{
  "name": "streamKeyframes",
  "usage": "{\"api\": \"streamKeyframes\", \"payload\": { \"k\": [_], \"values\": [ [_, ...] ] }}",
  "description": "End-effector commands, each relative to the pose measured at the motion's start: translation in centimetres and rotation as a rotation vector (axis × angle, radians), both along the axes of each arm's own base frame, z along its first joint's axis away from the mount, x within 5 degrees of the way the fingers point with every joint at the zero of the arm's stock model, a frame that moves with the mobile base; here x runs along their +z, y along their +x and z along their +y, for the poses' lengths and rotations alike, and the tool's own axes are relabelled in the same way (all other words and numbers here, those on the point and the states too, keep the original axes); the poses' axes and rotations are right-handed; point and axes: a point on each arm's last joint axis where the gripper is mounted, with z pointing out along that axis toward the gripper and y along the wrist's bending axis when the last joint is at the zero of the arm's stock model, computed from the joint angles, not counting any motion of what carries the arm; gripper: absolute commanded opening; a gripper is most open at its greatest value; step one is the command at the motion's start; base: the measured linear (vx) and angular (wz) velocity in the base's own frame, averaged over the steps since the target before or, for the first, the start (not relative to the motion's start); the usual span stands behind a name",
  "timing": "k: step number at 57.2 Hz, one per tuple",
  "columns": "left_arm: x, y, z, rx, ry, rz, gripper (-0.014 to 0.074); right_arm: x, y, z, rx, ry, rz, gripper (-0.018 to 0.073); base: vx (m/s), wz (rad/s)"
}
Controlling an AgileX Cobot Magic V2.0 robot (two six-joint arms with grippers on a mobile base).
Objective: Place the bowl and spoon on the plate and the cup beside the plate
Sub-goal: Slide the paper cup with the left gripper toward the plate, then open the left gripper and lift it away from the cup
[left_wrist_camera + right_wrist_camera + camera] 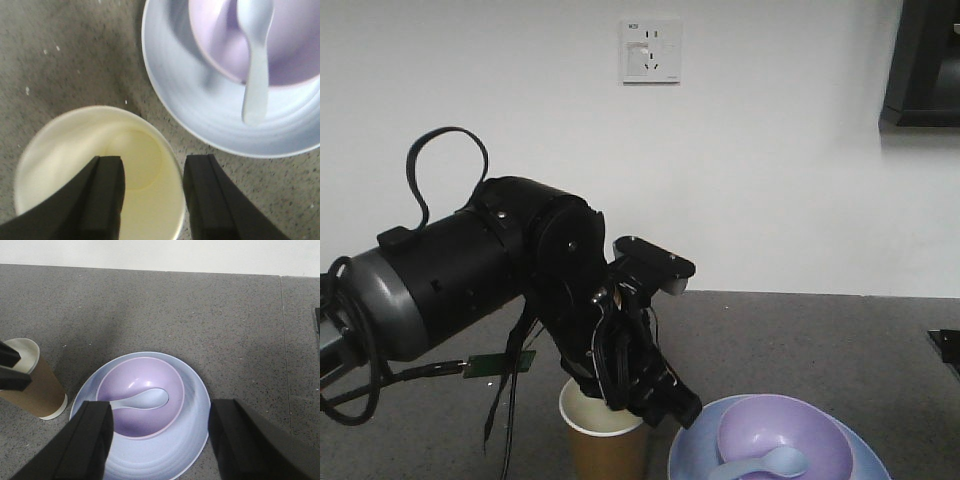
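Observation:
The brown paper cup (75,160) stands upright on the grey counter, just left of the pale blue plate (190,115). My left gripper (153,172) hangs open over the cup's right rim, one finger above the mouth and the other just past the rim. On the plate sits the lavender bowl (150,372), and the pale spoon (145,400) lies in it, handle over the rim. Higher up, my right gripper (161,407) is wide open above the plate and holds nothing. The front view shows the cup (605,440), plate (690,455) and bowl (800,430) under the left gripper (650,400).
The grey speckled counter (200,310) runs back to a white wall with a socket (650,50). A dark object (945,345) sits at the counter's right edge. A black fixture (925,60) hangs at the upper right.

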Motion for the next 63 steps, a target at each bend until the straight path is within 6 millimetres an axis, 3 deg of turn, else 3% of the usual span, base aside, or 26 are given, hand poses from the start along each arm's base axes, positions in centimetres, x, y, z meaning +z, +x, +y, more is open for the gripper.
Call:
{"api": "streamKeyframes", "payload": {
  "k": [1, 17, 25, 29, 34, 38, 40, 46, 51, 63],
  "values": [
    [4.3, -1.2, 0.7, -0.005, -0.085, -0.091, 0.0419, 1.6, -0.1, -0.1, -0.009, 0.012, -0.103, 0.0477, 0.0, 0.0],
    [8.0, -2.0, 2.3, 0.024, -0.119, -0.209, 0.0409, 1.5, -0.1, 0.0, -0.008, 0.011, -0.095, 0.0477, 0.0, 0.0],
    [10.5, -2.9, 4.4, 0.08, -0.095, -0.32, 0.0298, 1.5, -0.1, -0.1, -0.009, 0.005, -0.097, 0.0436, 0.0, 0.0],
    [12.1, -3.7, 5.8, 0.11, -0.094, -0.385, 0.018, 1.5, -0.1, -0.1, -0.011, -0.005, -0.098, 0.0356, 0.0, 0.0],
    [14.1, -5.1, 7.7, 0.134, -0.101, -0.468, 0.0008, 1.6, -0.3, -0.3, -0.01, -0.043, -0.108, 0.0169, 0.0, 0.0],
    [14.8, -6.0, 9.0, 0.142, -0.118, -0.515, -0.0009, 1.8, -0.8, -0.5, -0.002, -0.08, -0.13, 0.0011, 0.0, 0.0],
    [15.3, -6.8, 10.0, 0.152, -0.153, -0.548, -0.0008, 1.9, -1.2, -0.5, 0.006, -0.095, -0.146, -0.0015, 0.0, 0.0],
    [14.4, -8.7, 12.5, 0.18, -0.22, -0.607, -0.0007, 3.1, -3.4, -0.6, 0.04, -0.151, -0.272, -0.0013, 0.0, 0.0],
    [12.2, -11.2, 14.6, 0.188, -0.305, -0.664, -0.0008, 3.1, -5.6, -0.5, 0.061, -0.152, -0.433, -0.0011, 0.0, 0.0],
    [6.6, -16.8, 18.1, 0.14, -0.537, -0.815, -0.0005, -0.8, -9.1, -0.7, 0.02, -0.087, -0.673, -0.0011, 0.0, 0.0]
  ]
}}
